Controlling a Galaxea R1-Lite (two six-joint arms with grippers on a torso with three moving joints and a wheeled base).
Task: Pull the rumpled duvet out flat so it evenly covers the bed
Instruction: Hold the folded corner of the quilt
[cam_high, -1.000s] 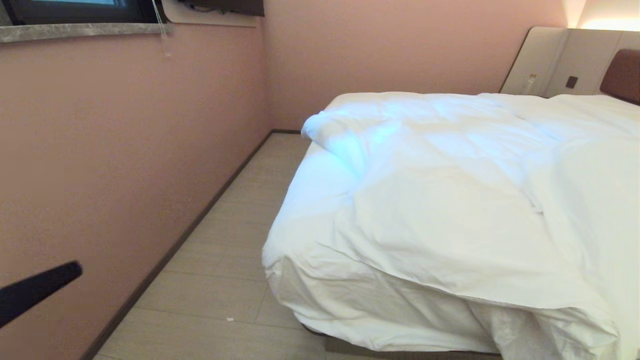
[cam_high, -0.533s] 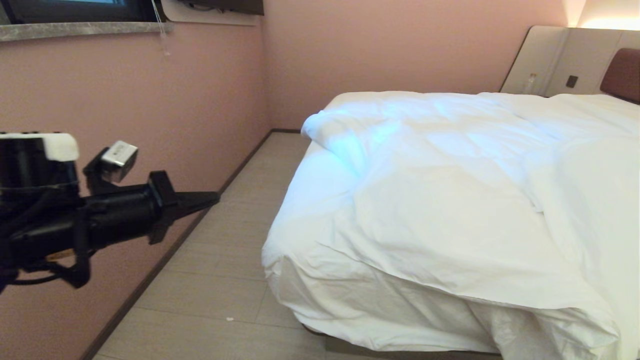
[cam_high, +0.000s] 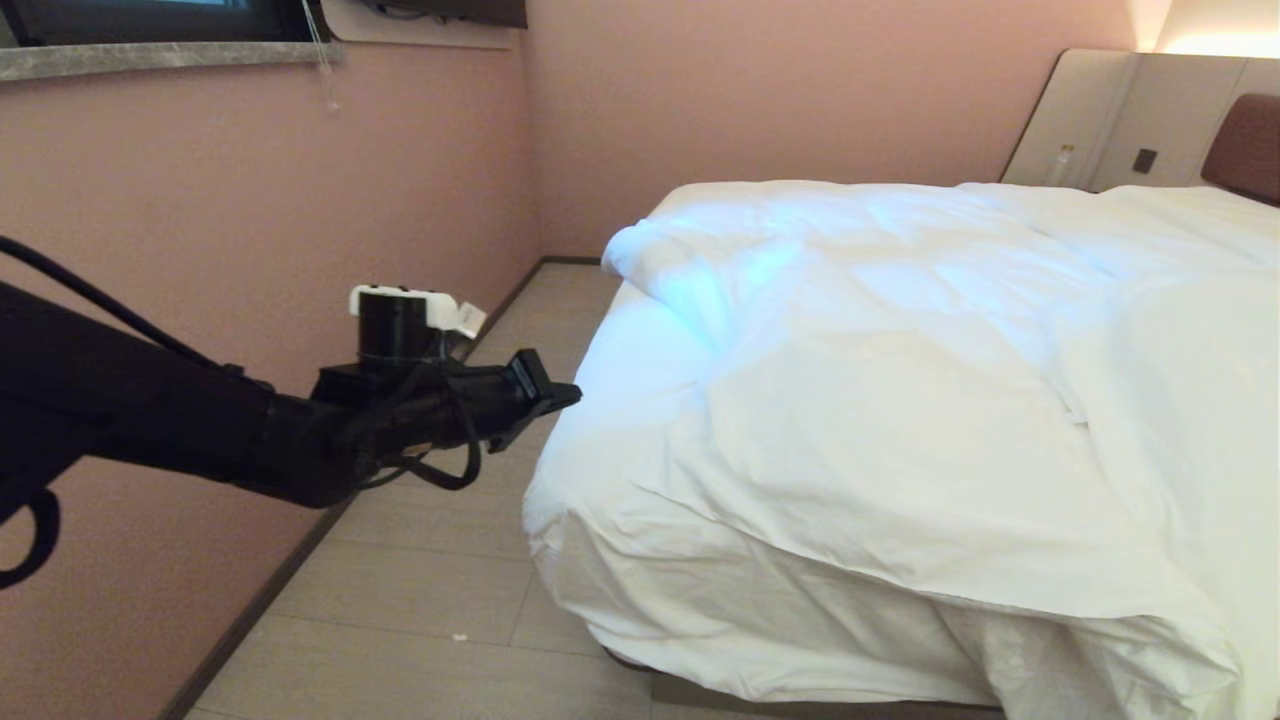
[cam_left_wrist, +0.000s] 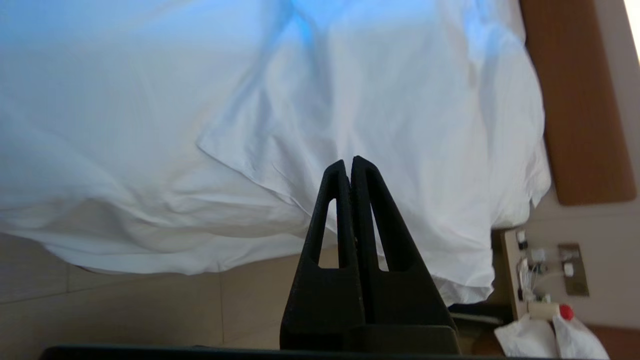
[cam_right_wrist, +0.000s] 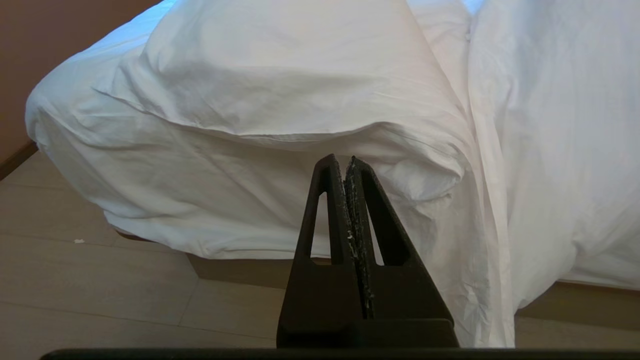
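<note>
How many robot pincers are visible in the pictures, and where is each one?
2. The left pincer, shut, reaches toward the bed's side edge near the duvet. The right pincer, shut, points at the bed's foot.

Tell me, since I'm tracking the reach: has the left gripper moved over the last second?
Yes. The left gripper, shut, has swung from the picture's left edge rightward to the bed's near corner, close beside the duvet.

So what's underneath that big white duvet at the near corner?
Under the duvet, white bed linen hangs down the bed's side; a strip of beige base shows below. The mattress itself is covered.
</note>
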